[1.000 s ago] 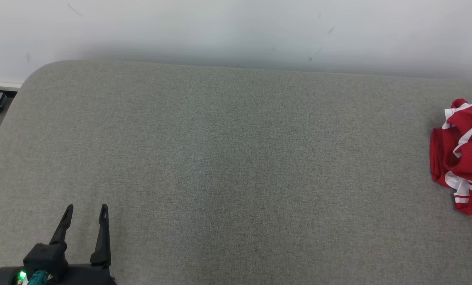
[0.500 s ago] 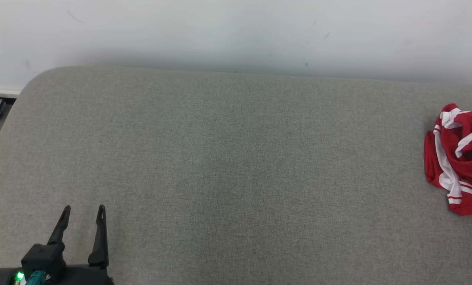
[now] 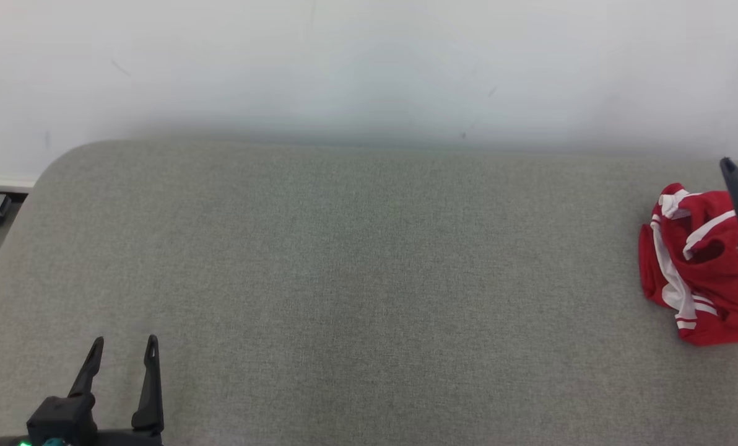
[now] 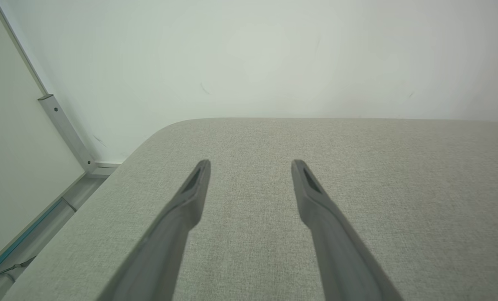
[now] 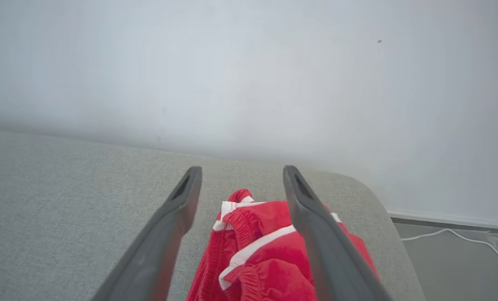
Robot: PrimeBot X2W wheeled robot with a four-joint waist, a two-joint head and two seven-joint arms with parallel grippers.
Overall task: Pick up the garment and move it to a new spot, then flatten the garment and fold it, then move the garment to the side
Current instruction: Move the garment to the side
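**A:** We see a grey fabric surface (image 3: 369,279) spanning the frame beneath a white wall (image 3: 369,62).

**B:** The red garment (image 3: 716,291), trimmed with white stripes, lies crumpled on it at the right edge.

**A:** Our right gripper (image 5: 241,171) hangs just over the garment, its 2 fingers spread apart and clamped on nothing.

**B:** At lower left, our left gripper (image 3: 125,341) is spread wide too, over plain fabric and well apart from the garment.
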